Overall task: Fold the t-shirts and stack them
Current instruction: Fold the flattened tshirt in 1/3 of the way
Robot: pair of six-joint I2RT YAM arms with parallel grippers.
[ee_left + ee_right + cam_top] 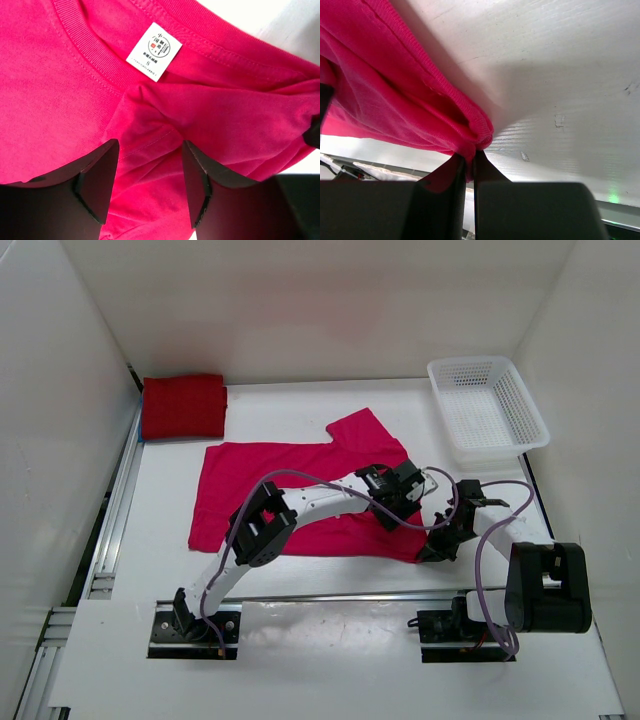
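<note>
Table (270, 420): the pink t-shirt (290, 485) is spread flat mid-table, lying sideways. Neck end faces the right arm, one sleeve points to the far side. White mesh basket (470, 361) sits at the far right, well apart. The dark red t-shirt (183, 407) is already folded in the far-left corner. A sliver of blue shows under it.

Step, my read: first fold of the pink shirt, with both arms getting a hold on the neck end.

- Right gripper (469, 167): closed tight, pinching a bunched edge of the pink shirt. The cloth at the pinch still lies on the table.
- Left gripper (147, 185): fingers apart and low over the cloth just below the collar (90, 45), near the size label (154, 51). A raised wrinkle runs between the fingers. Not clamped on anything I can see.

Next move likely needs:
- The left gripper to close on that wrinkle and catch both layers, not just the top one.
- Both arms then to lift level and carry the neck end over toward the hem.
- Even tension, or the edge sags and the fold skews.
- The finished fold goes onto the red one.
</note>
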